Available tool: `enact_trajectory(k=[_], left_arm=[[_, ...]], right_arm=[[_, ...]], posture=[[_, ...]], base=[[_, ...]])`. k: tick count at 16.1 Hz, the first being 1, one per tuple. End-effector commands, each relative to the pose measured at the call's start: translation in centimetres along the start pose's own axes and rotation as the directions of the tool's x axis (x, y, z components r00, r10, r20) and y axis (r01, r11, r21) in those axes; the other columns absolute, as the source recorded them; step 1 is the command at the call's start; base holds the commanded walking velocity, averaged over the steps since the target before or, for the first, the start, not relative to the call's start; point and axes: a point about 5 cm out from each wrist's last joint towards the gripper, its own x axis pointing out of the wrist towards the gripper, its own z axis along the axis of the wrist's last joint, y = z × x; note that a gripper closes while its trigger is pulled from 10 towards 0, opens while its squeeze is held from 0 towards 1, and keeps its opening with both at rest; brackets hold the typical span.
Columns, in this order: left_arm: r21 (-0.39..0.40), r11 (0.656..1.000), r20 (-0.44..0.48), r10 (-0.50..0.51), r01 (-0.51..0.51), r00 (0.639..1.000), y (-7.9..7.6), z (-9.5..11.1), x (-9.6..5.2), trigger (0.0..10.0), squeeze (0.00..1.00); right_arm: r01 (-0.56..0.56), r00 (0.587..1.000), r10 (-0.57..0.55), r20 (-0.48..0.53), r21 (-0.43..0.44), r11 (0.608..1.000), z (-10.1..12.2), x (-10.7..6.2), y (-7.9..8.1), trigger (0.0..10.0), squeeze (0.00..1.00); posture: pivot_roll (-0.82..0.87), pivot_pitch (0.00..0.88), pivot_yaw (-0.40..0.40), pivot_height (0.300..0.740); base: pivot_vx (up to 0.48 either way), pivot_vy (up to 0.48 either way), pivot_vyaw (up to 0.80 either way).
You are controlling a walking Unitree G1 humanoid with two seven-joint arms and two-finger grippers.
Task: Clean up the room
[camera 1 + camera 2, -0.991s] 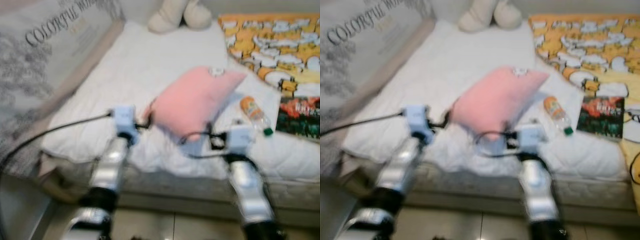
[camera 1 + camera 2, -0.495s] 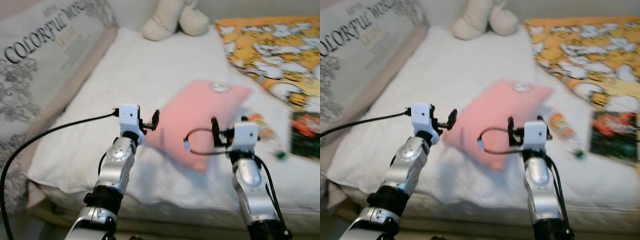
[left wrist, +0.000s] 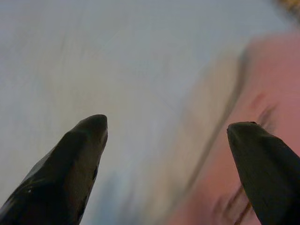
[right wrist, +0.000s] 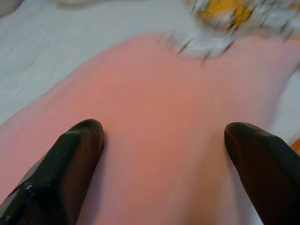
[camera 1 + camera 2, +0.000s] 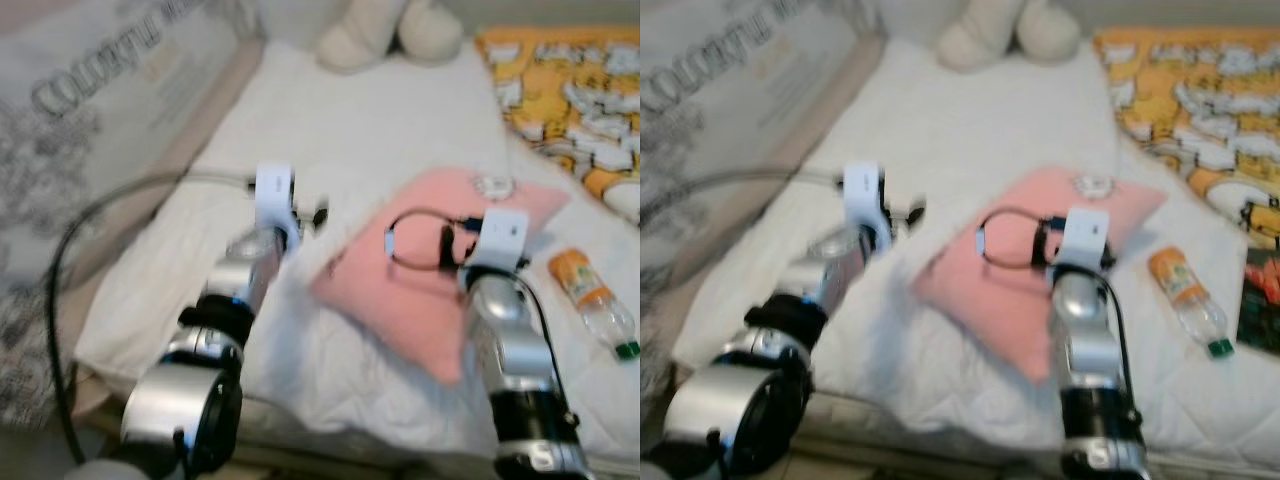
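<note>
Pink pillow is lying on the white bed, tilted, one corner pointing toward the orange blanket. Right tool is hovering directly over the pillow's middle, fingers spread wide apart, gripping nothing. Left tool is sitting over the bed sheet just beside the pillow's edge, on the side away from the blanket, fingers also wide apart, empty. Plastic bottle is lying near the pillow, on its blanket side. Plush toy is sitting well beyond the pillow.
</note>
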Motion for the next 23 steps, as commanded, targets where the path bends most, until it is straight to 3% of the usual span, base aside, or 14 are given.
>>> enact_trajectory(k=[1, 3, 5, 7, 8, 11, 17, 21, 23], left_arm=[[-0.009, 1.000, -0.006, -0.004, 0.004, 1.000, -0.2, 1.0, 0.2, 10.0, 0.00], [-0.080, 0.997, -0.035, 0.013, -0.016, 0.999, 0.0, 1.3, 0.4, 10.0, 0.00], [-0.143, 0.989, -0.050, -0.054, 0.047, 0.997, -1.2, 1.5, 0.7, 10.0, 0.00], [-0.123, 0.986, 0.038, -0.110, 0.114, 0.993, -2.6, 3.5, 0.9, 10.0, 0.00], [-0.103, 0.986, 0.071, -0.126, 0.133, 0.989, -2.8, 4.2, 0.9, 10.0, 0.00], [0.004, 0.993, 0.027, -0.116, 0.116, 0.993, -2.5, 2.8, 0.9, 10.0, 0.00], [-0.014, 0.993, 0.136, -0.117, 0.120, 0.984, -2.5, 5.0, 0.8, 10.0, 0.00], [-0.093, 0.989, 0.078, -0.109, 0.116, 0.991, -2.9, 4.6, 1.0, 10.0, 0.00], [-0.080, 0.989, 0.071, -0.121, 0.126, 0.990, -3.4, 4.8, 1.0, 10.0, 0.00]], right_arm=[[-0.018, 0.996, 0.020, -0.081, 0.019, 1.000, -0.8, 0.2, 0.4, 10.0, 0.00], [0.000, 0.993, 0.002, -0.121, 0.022, 1.000, -0.9, 0.4, 0.0, 10.0, 0.00], [-0.001, 0.987, 0.005, -0.160, 0.024, 1.000, -0.7, 0.1, 0.0, 10.0, 0.00], [0.018, 0.999, -0.020, -0.034, -0.085, 0.996, 1.0, -0.2, -0.4, 10.0, 0.00], [0.029, 0.999, -0.028, 0.018, -0.088, 0.996, 1.5, -0.4, -0.6, 10.0, 0.00], [0.052, 0.997, -0.057, -0.060, -0.088, 0.995, 0.4, -1.0, -0.9, 10.0, 0.00], [0.046, 0.999, -0.045, 0.009, -0.112, 0.993, 2.9, -1.4, -0.4, 10.0, 0.00], [0.086, 0.995, -0.091, -0.043, -0.125, 0.989, 3.5, -0.1, -0.4, 10.0, 0.00], [0.089, 0.995, -0.094, -0.028, -0.134, 0.987, 4.0, 0.1, -0.6, 10.0, 0.00]], posture=[[-0.22, 0.000, 0.123, 0.731], [-0.23, 0.000, 0.124, 0.731], [-0.24, 0.000, 0.119, 0.731], [-0.25, 0.003, 0.123, 0.731], [-0.26, 0.004, 0.125, 0.731], [-0.26, 0.011, 0.134, 0.731], [-0.26, 0.001, 0.127, 0.731], [-0.28, 0.020, 0.123, 0.731], [-0.30, 0.048, 0.121, 0.731]], base=[[0.000, 0.000, 0.00], [0.000, 0.000, 0.00], [0.000, 0.000, 0.00], [0.000, 0.000, 0.00], [0.000, 0.000, 0.00], [0.000, 0.000, 0.00], [0.000, 0.000, 0.00], [0.000, 0.000, 0.00], [0.000, 0.000, 0.00]])
